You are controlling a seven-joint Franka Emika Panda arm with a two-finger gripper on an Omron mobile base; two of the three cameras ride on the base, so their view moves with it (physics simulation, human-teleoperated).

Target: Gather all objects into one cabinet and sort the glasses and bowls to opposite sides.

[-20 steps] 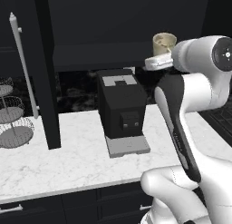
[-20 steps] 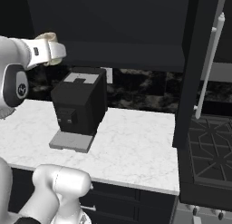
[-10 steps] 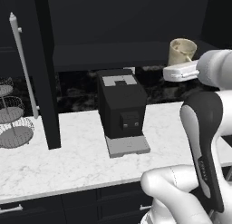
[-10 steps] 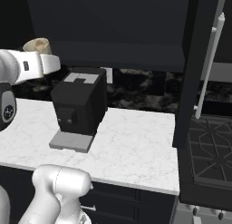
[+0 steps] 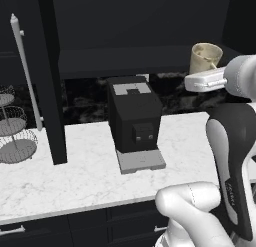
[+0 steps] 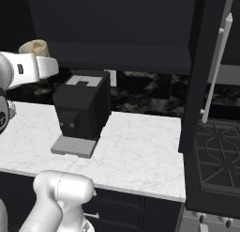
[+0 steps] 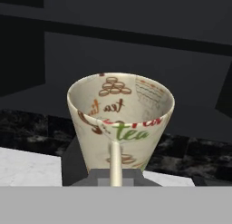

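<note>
Since prev. frames the arm has swung the beige cup (image 5: 205, 57) further right in left base view: 1 s ago it was already out past the coffee machine (image 5: 134, 119), now it is a little further right, high above the surface (image 5: 75, 176). Base views unchanged otherwise, so camera did not move.

Claw (image 7: 115, 166) is closed tight on the cup handle, which shows as a pale strip running up the near side of the cup toward the rim. Cup is upright, mouth open toward top, printed inside and out w/ brown bean shapes and "tea" lettering. Nothing visible inside.

Right base view: cup (image 6: 34, 48) sits just behind the white wrist, at far left, above and left of the machine (image 6: 82, 106).

Cup is in the air, not touching cabinet or surface. It hangs in front of the dark upper cabinet (image 5: 125, 36). Cabinet door (image 5: 50, 86) stands open at left, long silver handle (image 5: 26, 73) on it. Wire tiered rack (image 5: 15, 131) at far left edge of surface. Stove grates (image 6: 216, 156) at right in right base view.
</note>
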